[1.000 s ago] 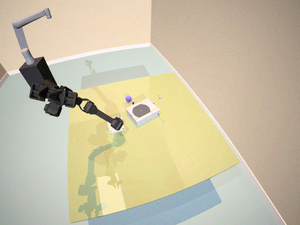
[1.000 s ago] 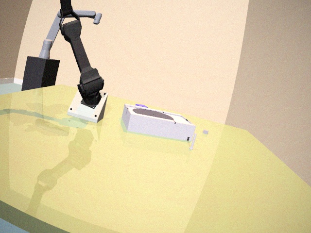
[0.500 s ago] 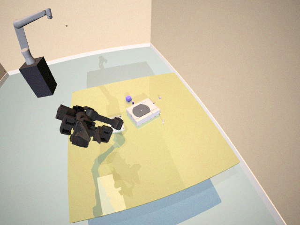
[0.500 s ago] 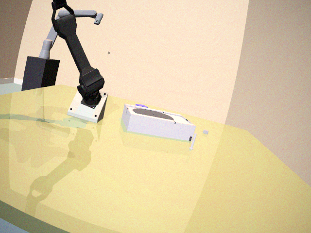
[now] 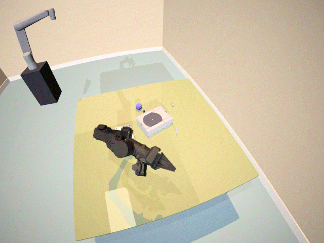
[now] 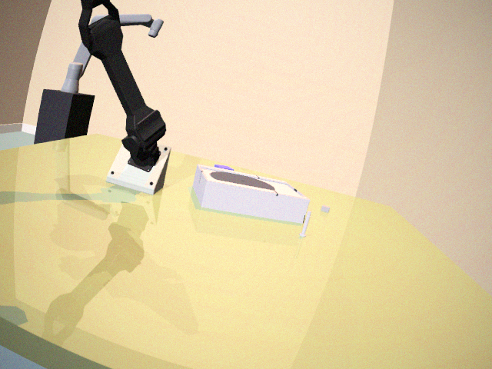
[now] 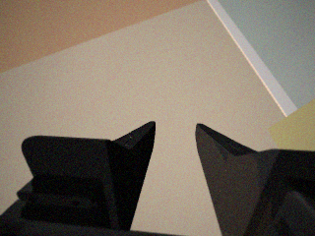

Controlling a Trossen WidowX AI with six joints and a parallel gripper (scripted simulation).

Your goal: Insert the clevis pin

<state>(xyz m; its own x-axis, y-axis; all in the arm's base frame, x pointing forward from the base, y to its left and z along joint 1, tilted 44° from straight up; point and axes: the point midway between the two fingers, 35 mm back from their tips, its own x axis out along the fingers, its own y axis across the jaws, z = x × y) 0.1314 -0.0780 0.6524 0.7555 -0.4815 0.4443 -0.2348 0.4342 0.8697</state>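
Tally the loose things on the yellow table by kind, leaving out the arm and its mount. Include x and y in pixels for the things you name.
Tray (image 5: 166,117) (image 6: 254,204): 1
Disc (image 5: 149,120) (image 6: 228,177), in the tray: 1
Pin (image 5: 175,131) (image 6: 306,224), upright beside the tray: 1
Blue-violet blocks, one large (image 5: 138,106) and one small (image 5: 143,111): 2
Pale block (image 5: 172,105) (image 6: 324,209): 1
Total: 6

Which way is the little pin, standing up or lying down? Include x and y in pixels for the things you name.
Standing up: in the exterior view the pin (image 5: 175,131) (image 6: 306,224) rises tall, its wider head at the bottom.
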